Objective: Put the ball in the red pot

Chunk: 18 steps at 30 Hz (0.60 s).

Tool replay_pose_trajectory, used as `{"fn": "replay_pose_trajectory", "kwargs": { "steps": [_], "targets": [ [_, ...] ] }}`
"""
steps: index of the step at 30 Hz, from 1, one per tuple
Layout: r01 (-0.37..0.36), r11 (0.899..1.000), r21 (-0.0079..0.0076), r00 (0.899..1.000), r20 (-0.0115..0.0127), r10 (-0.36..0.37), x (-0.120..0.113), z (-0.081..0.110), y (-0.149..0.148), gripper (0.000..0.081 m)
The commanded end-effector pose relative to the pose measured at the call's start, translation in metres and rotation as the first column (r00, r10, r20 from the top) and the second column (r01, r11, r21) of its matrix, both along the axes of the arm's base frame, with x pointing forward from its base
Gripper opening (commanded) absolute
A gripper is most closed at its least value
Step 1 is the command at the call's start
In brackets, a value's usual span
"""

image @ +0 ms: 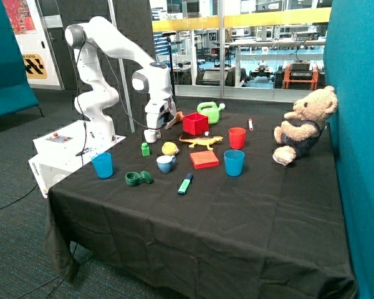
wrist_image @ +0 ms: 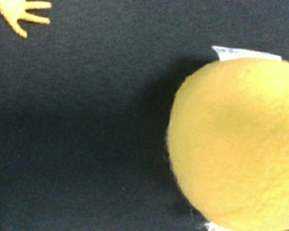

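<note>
The pale yellow ball (image: 169,148) lies on the black cloth between a small green block and the orange lizard toy, just behind a small blue cup. It fills the right part of the wrist view (wrist_image: 236,144), seen from close above. The red pot (image: 195,123), a square red box, stands farther back beside the green watering can. My gripper (image: 152,133) hangs low over the cloth next to the ball, on the side away from the lizard, and a short way from the pot. Nothing shows in its grasp.
An orange lizard toy (image: 201,142) lies between ball and pot; its foot (wrist_image: 25,14) shows in the wrist view. Around them are a round red cup (image: 237,137), a flat red block (image: 204,159), blue cups (image: 102,165) (image: 234,162) (image: 166,163), a green marker (image: 185,184) and a teddy bear (image: 302,128).
</note>
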State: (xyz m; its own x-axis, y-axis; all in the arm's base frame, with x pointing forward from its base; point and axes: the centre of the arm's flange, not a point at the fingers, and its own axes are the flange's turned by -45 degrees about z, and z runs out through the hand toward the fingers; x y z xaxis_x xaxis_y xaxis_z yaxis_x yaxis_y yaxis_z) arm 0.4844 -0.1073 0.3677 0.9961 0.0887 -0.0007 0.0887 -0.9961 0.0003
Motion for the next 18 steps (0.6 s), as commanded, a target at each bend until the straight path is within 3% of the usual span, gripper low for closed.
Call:
{"fn": "replay_pose_trajectory", "kwargs": {
  "steps": [1,18],
  "targets": [
    [-0.014,1.000,0.0003,1.000,0.0007,0.014,0.003,-0.015,0.005,0.0808],
    [-0.042,0.999,0.0003,0.999,0.0007,0.042,0.027,-0.025,0.010,0.0808]
  ]
}}
